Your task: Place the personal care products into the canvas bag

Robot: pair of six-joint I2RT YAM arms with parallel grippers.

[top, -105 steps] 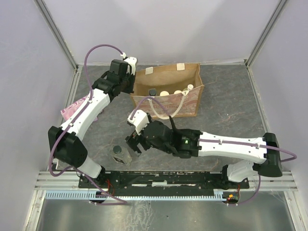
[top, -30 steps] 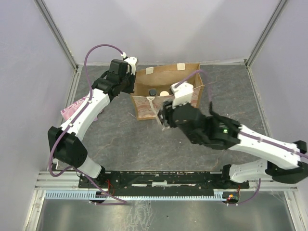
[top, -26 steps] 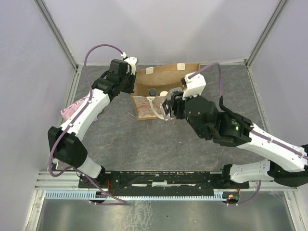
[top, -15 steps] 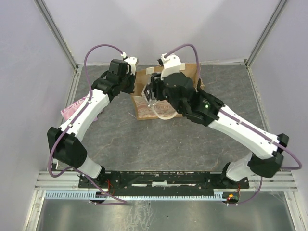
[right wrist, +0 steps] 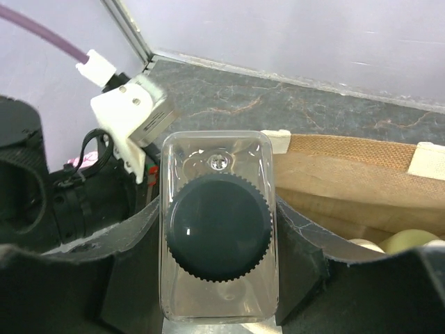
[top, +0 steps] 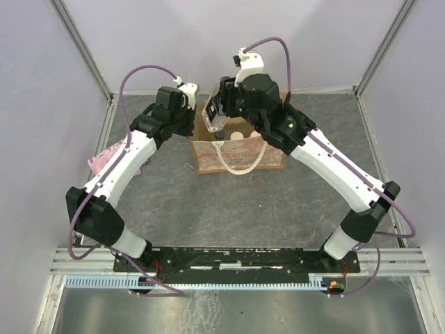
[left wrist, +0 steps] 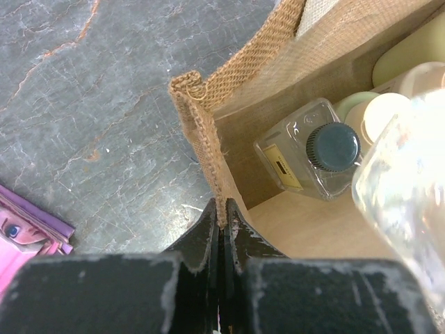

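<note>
the right gripper [top: 220, 118] is clamped on a clear bottle [right wrist: 219, 236], a flat-sided plastic block with rounded corners and a ribbed black cap. from the right wrist i see it cap-on, so its long axis runs straight away from the lens and its length is hidden. in the left wrist view its far end is only a blurred clear mass at the frame edge, hanging above the left end of the open canvas bag [top: 272, 154]. the bag is coarse brown weave, boxy, with a cream rope handle draped over its patterned front. the left gripper [left wrist: 221, 224] has its jaws together, pinching the frayed top edge of the bag's left wall. inside, a second clear bottle [left wrist: 314, 156] stands cap up near that wall, beside smooth pale yellow bottles [left wrist: 410, 52] that the frame cuts off. a pink packet [left wrist: 21, 233] lies on the grey marbled table [top: 229, 205].
</note>
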